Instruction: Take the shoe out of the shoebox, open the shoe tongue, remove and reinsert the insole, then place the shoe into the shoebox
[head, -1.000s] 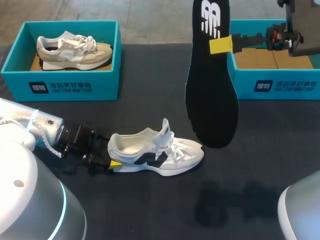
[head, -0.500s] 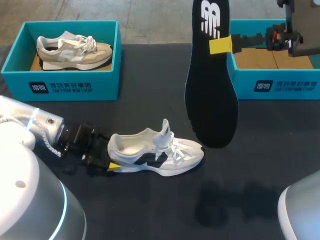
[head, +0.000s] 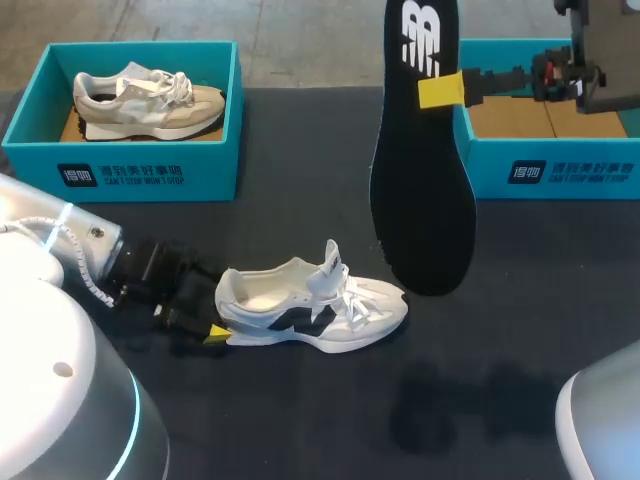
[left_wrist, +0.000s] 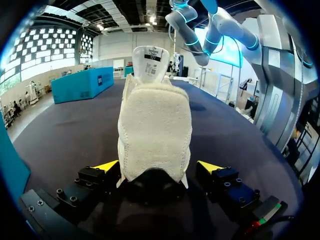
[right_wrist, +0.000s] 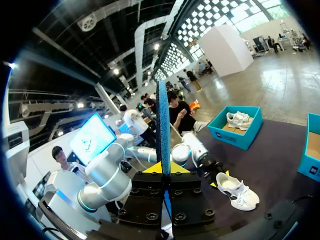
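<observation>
Shoe (head: 312, 310), white with a dark side mark, stands on its sole on the dark counter (head: 300, 420), out of any box, with its tongue pulled upright. The left claw (left_wrist: 159, 167) sits low on the counter right behind the shoe's heel. Its fingers are spread and flank the heel, and at least one yellow tip has a gap to the fabric, so nothing is clamped. Above and beyond the shoe's toe end, the right claw (head: 440, 90) is closed on the black insole (head: 425, 150), pinching it near its heel end. The insole hangs lengthwise with its forefoot pointing down toward the shoe, well clear of it. Beyond the shoe's toe end stands the empty shoebox (head: 560, 170), teal, with its cardboard floor bare. Beyond the shoe's heel end stands the other shoebox (head: 130, 175), holding a beige shoe (head: 150, 100) on its sole.
</observation>
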